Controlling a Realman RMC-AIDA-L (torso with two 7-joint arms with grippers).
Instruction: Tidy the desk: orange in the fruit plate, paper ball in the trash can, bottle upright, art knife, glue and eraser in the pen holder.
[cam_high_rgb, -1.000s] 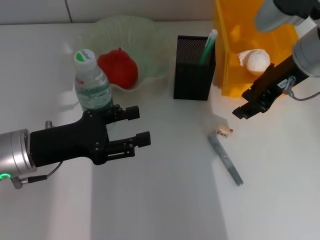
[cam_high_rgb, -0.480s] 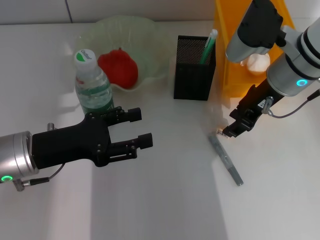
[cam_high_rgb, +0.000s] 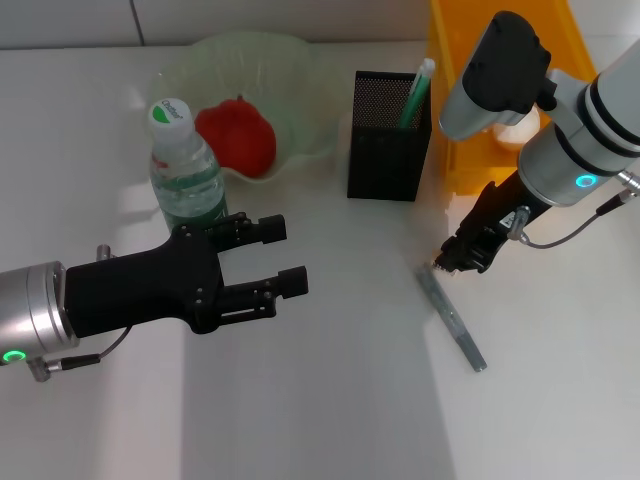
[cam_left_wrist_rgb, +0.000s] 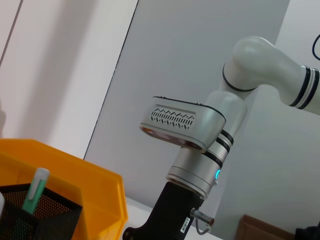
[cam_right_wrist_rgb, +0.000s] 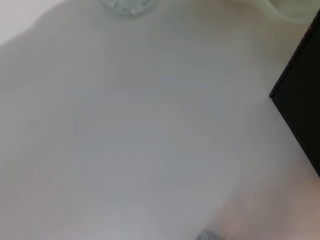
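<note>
While left end effector (cam_high_rgb: 268, 256) hovers spread, right end effector (cam_high_rgb: 462, 256) over eraser by art knife (cam_high_rgb: 451, 320) tip, closure unclear.

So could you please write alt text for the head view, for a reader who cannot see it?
The right gripper is down at the desk over the eraser by the top end of the art knife, near the pen holder. The left gripper hovers open beside the upright bottle; a red fruit sits in the plate.
</note>
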